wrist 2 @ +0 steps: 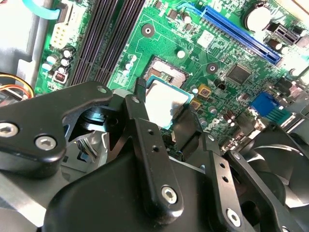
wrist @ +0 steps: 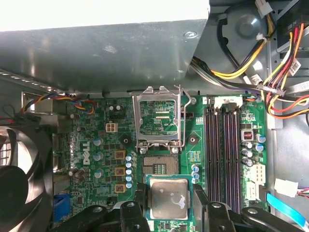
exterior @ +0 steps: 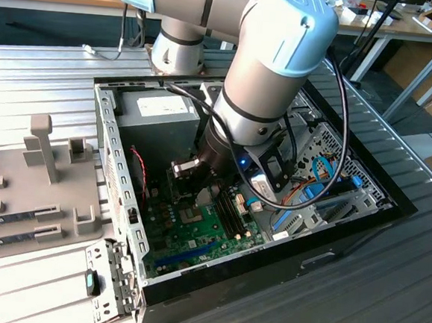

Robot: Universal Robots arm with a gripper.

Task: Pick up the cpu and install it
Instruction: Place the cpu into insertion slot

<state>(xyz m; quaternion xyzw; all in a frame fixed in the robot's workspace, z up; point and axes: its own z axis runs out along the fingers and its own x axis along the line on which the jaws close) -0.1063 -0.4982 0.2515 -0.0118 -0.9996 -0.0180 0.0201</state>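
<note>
Two black fingers [wrist: 139, 205] of the gripper [wrist: 169, 207] pinch the flat square silver-grey, green-rimmed cpu [wrist: 168, 195] by opposite edges, just beside the open socket [wrist: 159, 166] near the green motherboard's [wrist: 87, 137] edge.

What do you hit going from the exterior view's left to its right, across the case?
grey fixture tray → power supply → robot arm → blue cables. In the first wrist view the claw grips the cpu near the open socket.
</note>
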